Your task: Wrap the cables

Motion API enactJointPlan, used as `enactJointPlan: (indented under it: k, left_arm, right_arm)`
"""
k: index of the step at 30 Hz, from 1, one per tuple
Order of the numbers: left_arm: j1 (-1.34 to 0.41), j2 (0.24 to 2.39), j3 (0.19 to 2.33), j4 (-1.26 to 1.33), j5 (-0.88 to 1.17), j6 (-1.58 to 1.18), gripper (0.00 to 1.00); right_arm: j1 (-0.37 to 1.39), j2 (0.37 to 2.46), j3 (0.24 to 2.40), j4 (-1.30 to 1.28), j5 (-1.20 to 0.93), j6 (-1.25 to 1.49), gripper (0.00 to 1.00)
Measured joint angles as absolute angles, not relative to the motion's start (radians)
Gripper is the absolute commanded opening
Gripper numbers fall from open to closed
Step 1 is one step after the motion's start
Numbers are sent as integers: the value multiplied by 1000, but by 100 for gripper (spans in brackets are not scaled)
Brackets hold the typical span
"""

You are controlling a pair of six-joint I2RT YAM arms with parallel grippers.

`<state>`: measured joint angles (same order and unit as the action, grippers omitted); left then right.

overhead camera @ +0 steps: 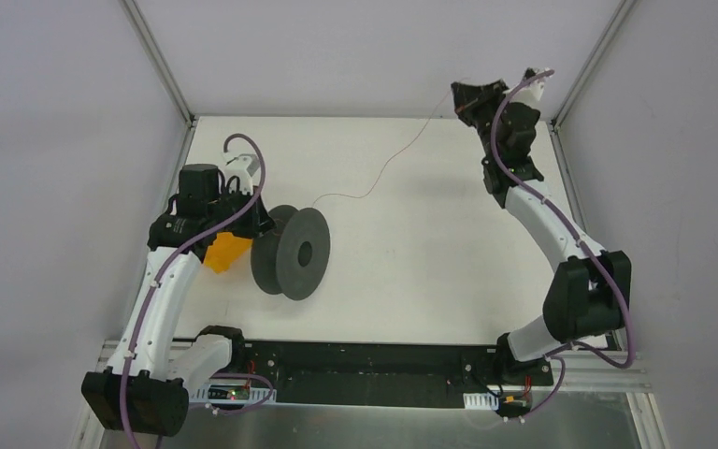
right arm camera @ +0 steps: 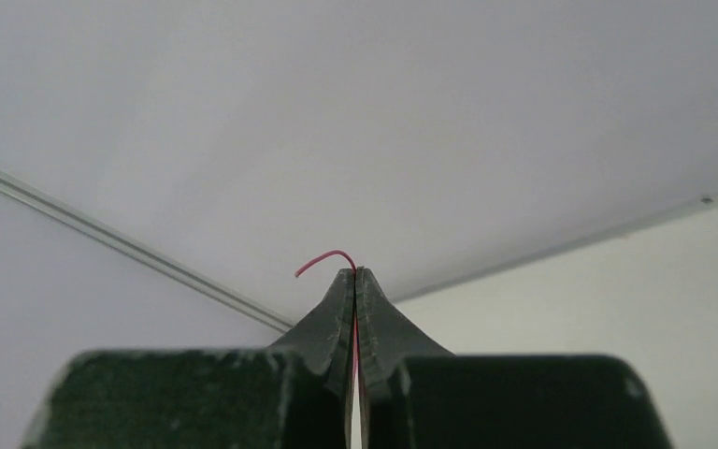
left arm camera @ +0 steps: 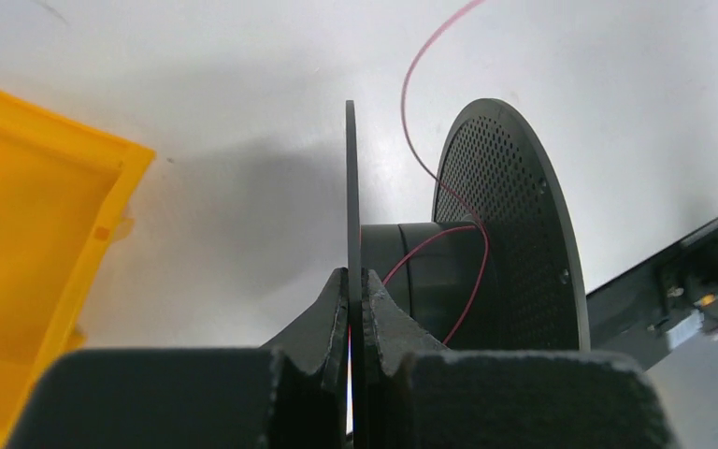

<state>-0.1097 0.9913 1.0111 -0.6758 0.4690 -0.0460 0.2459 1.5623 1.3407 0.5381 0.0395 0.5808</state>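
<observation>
A dark grey two-flanged spool [overhead camera: 292,251] is held up above the white table, left of centre. My left gripper [overhead camera: 264,223] is shut on the spool's near flange [left arm camera: 351,206], one finger on each side. The thin reddish-brown cable [overhead camera: 383,173] runs from the spool's core [left arm camera: 430,271] across the table up to my right gripper [overhead camera: 463,101], raised at the far right corner. My right gripper [right arm camera: 355,273] is shut on the cable's end [right arm camera: 323,260], whose short tip curls out past the fingertips.
A yellow bin [overhead camera: 227,251] sits just left of the spool, under the left wrist; it also shows in the left wrist view [left arm camera: 28,253]. A black base rail [overhead camera: 374,369] lines the near edge. Grey enclosure walls and aluminium posts [overhead camera: 159,56] ring the table.
</observation>
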Motion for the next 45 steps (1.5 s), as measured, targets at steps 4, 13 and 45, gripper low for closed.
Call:
enactJointPlan:
  k: [4,13,45]
  left_arm:
    - [-67,942,1013,-617,548,-159,0]
    - [92,921,1013,-422,673,-485,0]
    - [235,1169,948,-8,387,-767,0]
  right_arm:
    - [243,1457,1116,554,36,495,0]
    - [241,1192,757,613,39,372,0]
    - [1027,811,906,84,-151,109,0]
